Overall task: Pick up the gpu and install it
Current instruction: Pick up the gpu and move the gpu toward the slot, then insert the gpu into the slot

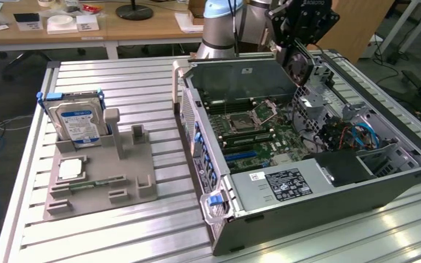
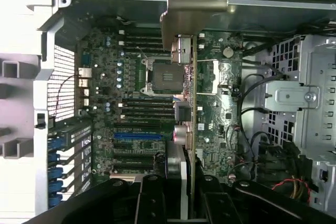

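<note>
While the gpu (image 1: pixel 297 66) is clamped edge-on by the end effector (image 2: pixel 184 200) above the motherboard (image 1: pixel 251 131), it could be jammed if misaligned with the blue expansion slot (image 2: pixel 137 136).

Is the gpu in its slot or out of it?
Out: the fingers hold the gpu above the open case, clear of the motherboard.

The table (image 1: pixel 123 76) is ribbed bare metal with a bright, smooth sheen, and the holder tray (image 1: pixel 108 164) on it looks like matt grey plastic. The computer case (image 1: pixel 371 189) is dull grey sheet metal. The gpu (image 2: pixel 192 124) has a silvery metal end bracket (image 2: pixel 184 3) with a satin finish.
</note>
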You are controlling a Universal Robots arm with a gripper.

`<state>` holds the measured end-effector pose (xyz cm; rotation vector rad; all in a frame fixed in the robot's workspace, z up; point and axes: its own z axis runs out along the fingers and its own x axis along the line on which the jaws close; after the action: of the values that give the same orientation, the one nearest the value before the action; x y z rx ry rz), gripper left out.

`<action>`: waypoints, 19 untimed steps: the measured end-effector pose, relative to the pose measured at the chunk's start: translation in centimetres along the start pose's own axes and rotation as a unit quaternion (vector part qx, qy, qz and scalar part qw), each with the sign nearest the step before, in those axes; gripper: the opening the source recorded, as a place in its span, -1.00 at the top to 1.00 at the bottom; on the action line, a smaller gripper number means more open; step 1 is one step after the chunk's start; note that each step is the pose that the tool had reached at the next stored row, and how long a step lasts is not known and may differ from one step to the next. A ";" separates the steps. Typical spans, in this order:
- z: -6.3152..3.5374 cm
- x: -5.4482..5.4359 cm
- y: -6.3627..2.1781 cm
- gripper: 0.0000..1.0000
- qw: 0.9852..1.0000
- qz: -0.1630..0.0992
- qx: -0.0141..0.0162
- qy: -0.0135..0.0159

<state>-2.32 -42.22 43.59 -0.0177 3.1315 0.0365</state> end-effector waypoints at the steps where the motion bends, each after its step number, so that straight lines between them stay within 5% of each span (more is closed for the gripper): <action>1: 0.01 -0.3 0.00 0.44 1.000 0.000 0.000 0.000; 7: 0.10 -2.2 -0.03 0.44 1.000 0.000 0.000 0.000; 19: 0.10 -2.2 -0.03 0.44 1.000 0.000 0.000 0.000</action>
<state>-0.08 -42.22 43.52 -0.0179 3.1316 0.0365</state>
